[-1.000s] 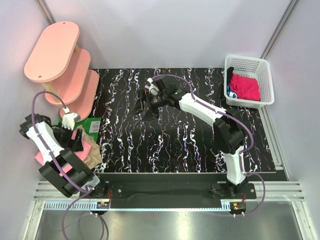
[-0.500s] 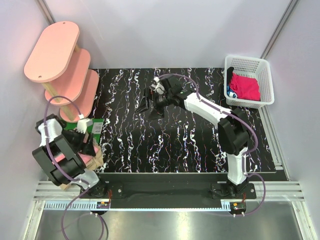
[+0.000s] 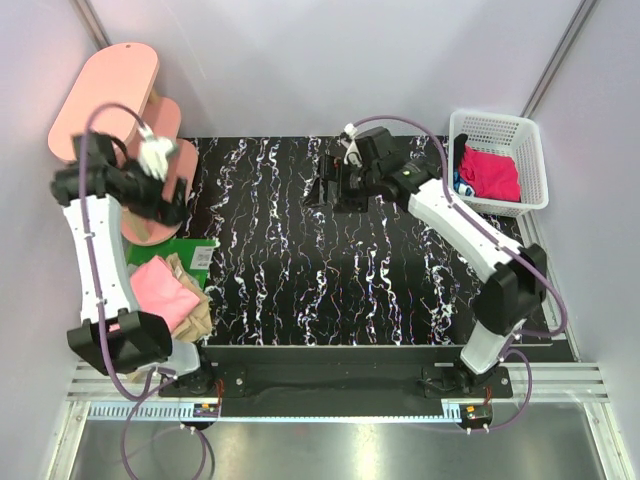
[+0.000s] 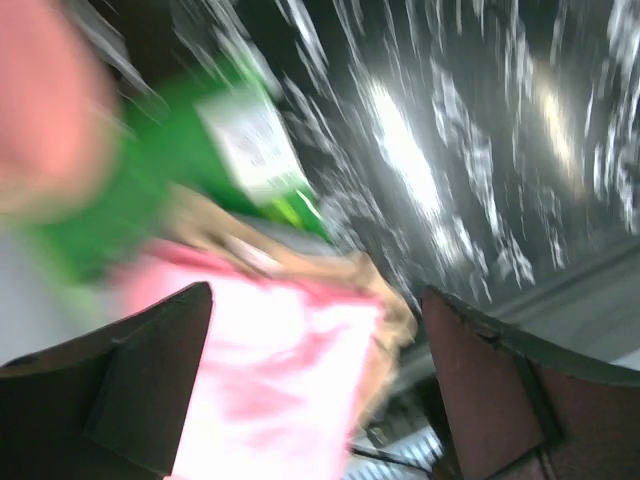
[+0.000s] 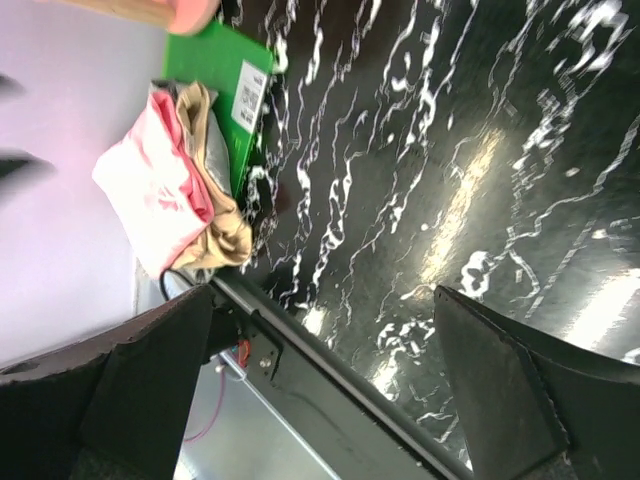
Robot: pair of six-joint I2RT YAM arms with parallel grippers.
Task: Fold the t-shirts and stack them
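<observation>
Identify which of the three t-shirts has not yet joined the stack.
The magenta-red t-shirt: it lies crumpled in the white basket at far right, while the pink t-shirt sits folded on the tan t-shirt at near left.

Black, white-veined table [image 3: 330,270]. At its left edge a green sheet [image 3: 190,252] lies flat, just nearward of the left gripper [image 3: 168,203]. Further nearward is the tan shirt [image 3: 200,312], touching the sheet, with the pink shirt [image 3: 160,292] on top. Well right of the right gripper [image 3: 330,193], at the far right corner, sits the basket [image 3: 492,118].
</observation>
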